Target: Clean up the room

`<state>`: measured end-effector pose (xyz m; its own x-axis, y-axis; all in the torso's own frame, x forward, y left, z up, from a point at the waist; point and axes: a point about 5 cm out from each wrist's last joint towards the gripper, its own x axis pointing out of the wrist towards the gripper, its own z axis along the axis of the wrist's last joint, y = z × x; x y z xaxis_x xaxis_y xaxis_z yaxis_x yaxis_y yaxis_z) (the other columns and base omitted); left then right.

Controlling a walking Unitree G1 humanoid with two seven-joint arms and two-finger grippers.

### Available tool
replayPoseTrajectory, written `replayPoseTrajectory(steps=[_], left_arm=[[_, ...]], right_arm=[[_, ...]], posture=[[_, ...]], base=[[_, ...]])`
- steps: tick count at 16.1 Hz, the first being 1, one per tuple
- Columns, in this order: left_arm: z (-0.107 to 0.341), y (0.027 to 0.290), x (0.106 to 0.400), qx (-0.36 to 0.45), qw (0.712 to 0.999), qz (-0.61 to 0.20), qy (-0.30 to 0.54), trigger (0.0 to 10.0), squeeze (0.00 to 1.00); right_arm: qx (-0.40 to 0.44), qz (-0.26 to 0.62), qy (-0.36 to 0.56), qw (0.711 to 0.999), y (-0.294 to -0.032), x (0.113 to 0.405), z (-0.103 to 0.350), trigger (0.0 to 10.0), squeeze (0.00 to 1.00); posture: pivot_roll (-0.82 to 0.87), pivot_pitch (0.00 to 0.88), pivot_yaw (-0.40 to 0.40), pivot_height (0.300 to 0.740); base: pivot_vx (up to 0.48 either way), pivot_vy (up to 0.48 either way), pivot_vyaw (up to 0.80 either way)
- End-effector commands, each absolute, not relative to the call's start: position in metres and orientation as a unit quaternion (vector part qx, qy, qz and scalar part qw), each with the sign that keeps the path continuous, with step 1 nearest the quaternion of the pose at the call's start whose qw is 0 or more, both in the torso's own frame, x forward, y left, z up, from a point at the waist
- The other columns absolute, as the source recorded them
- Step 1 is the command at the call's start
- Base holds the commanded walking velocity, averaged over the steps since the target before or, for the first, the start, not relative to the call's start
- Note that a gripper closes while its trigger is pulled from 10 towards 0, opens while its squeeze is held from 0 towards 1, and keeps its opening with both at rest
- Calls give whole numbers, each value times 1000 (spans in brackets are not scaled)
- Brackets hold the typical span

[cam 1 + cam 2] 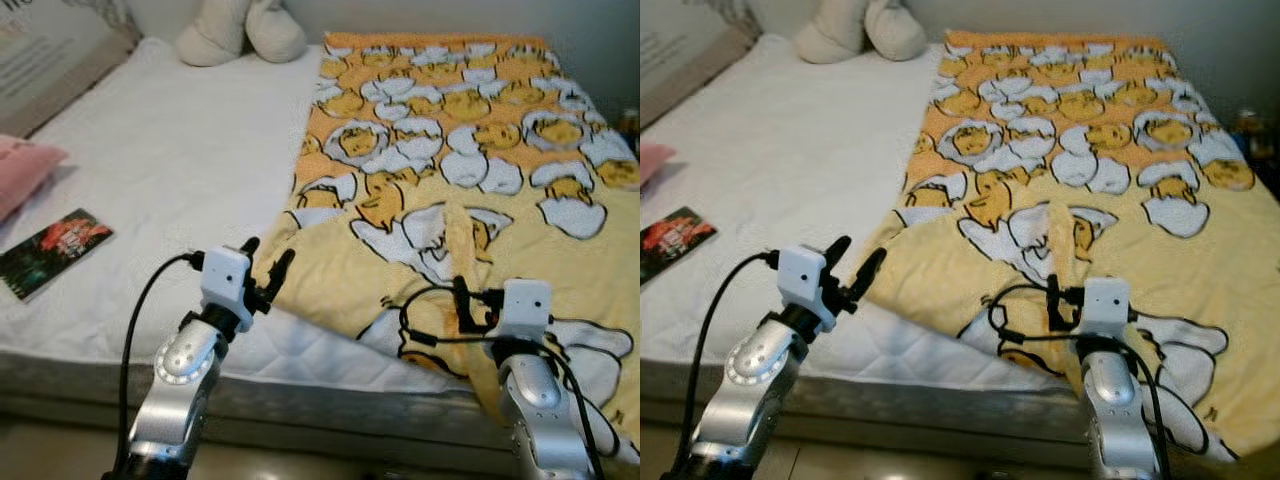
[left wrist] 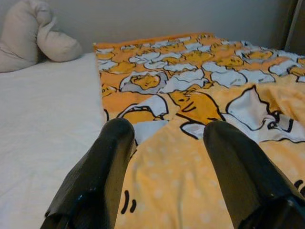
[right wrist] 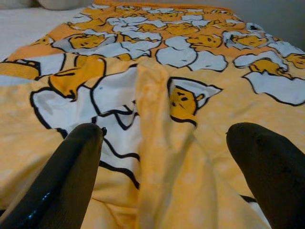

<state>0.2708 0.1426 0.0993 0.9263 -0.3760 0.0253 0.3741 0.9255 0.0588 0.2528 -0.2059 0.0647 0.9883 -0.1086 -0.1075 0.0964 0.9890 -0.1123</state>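
The yellow blanket [image 1: 460, 190] covers the bed [image 1: 170, 160] ahead of both claws, running lengthwise away from them. The right claw [image 1: 465, 300], fingers spread and empty, points at its raised fold; the left claw [image 1: 265, 265], also spread, sits at its edge.

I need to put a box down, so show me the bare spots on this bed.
The white mattress lies bare between the book and the yellow blanket, up to the plush toy. The bed's right half is blanket-covered, with a raised fold ahead of the right gripper.
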Motion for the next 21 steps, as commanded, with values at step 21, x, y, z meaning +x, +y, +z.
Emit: replayPoseTrajectory(steps=[21], left_arm=[[93,127,279,36,980,-198,-5,10000,0]], right_arm=[[-39,-24,36,998,-197,241,70,10000,0]], posture=[[-93,37,33,740]], base=[[17,157,-600]])
